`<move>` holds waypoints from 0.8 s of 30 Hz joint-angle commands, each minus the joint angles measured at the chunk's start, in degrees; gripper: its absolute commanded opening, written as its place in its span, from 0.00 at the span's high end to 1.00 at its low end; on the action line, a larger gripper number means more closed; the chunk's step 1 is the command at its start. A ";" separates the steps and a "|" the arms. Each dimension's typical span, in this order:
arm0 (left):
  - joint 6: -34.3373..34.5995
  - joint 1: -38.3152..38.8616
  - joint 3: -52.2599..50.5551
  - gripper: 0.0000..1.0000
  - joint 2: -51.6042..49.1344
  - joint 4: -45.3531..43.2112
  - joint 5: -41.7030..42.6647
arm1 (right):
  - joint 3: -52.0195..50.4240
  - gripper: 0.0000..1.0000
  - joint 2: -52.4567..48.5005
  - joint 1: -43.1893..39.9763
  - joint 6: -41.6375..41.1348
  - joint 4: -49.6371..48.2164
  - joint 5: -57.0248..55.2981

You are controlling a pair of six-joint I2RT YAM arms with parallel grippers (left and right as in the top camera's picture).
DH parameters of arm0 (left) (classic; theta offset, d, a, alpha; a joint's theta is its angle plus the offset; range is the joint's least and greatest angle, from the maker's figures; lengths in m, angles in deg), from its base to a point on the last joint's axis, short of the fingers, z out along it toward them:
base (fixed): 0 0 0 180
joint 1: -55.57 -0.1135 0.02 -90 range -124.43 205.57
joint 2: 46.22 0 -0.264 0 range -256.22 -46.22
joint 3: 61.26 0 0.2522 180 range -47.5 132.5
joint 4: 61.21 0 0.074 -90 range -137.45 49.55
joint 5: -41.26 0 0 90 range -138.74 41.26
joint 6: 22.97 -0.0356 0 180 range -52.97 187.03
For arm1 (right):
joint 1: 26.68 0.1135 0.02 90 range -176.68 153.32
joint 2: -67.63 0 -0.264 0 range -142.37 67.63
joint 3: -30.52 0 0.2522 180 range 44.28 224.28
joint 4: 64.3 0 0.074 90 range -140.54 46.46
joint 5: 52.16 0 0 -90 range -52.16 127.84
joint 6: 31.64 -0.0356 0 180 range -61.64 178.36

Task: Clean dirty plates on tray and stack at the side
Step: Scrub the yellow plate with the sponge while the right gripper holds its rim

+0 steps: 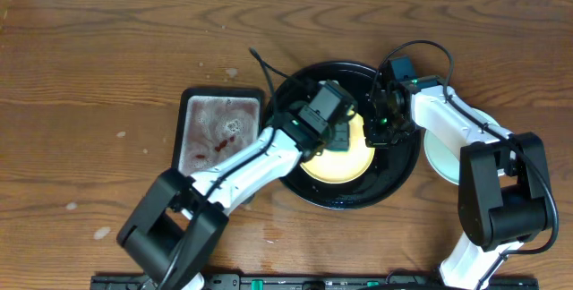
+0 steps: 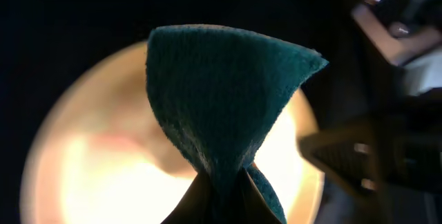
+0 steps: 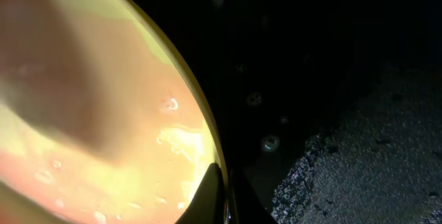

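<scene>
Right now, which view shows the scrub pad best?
Left wrist: the green pad fills the frame, pinched in the left end effector above the plate. Overhead, the arm hides it. Right wrist shows only plate rim and tray, no pad.

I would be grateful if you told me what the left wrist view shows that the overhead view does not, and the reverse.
Only the left wrist view plainly shows the teal scrubbing pad pinched in the left gripper above the yellow plate. Only the overhead view shows the grey rectangular tray with red smears, a mint-blue plate beside the black tray, and both arms whole. Both show the yellow plate lying in the black tray.
</scene>
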 commanded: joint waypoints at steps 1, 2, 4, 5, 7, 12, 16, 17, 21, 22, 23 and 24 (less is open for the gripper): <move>3.08 1.49 -0.15 0.93 -3.04 -1.31 1.36 | -0.59 0.99 0.11 -0.17 0.46 0.44 -2.23; 3.28 1.68 -0.15 0.92 -3.80 -1.79 1.36 | -0.59 0.99 0.11 -0.17 0.46 0.46 -2.23; 3.23 1.73 -0.15 0.93 -5.27 -2.21 1.22 | -0.59 0.99 0.11 -0.17 0.46 0.46 -2.23; 3.21 1.73 -0.15 0.93 -5.81 -2.19 0.70 | -0.59 0.99 0.11 -0.17 0.46 0.46 -2.23; 2.75 1.70 -0.17 0.93 -6.71 -1.97 -0.44 | -0.59 0.99 0.11 -0.17 0.44 0.46 -2.23; -1.01 1.62 -0.22 0.93 -7.21 -0.07 -5.95 | -0.59 0.99 0.11 -0.17 0.46 0.44 -2.23; -3.15 0.87 -0.22 0.93 -7.21 3.28 -11.96 | -0.59 0.99 0.11 -0.17 0.46 0.46 -2.23; -4.31 0.46 -0.20 0.93 -7.19 3.67 -12.24 | -0.59 0.99 0.11 -0.17 0.44 0.46 -2.23; -8.46 -1.70 -0.20 0.93 -6.40 4.57 -12.13 | -0.59 0.99 0.11 -0.17 0.44 0.46 -2.21; -10.51 -2.08 -0.13 0.93 -6.10 4.55 -11.67 | -0.59 0.99 0.11 -0.17 0.46 0.46 -2.21; -13.55 -2.40 0.13 0.93 -5.79 4.55 -11.06 | -0.59 0.99 0.11 -0.17 0.46 0.46 -2.12; -17.03 -2.60 0.44 0.93 -5.49 4.55 -10.16 | -0.59 0.99 0.11 -0.17 0.46 0.44 -1.66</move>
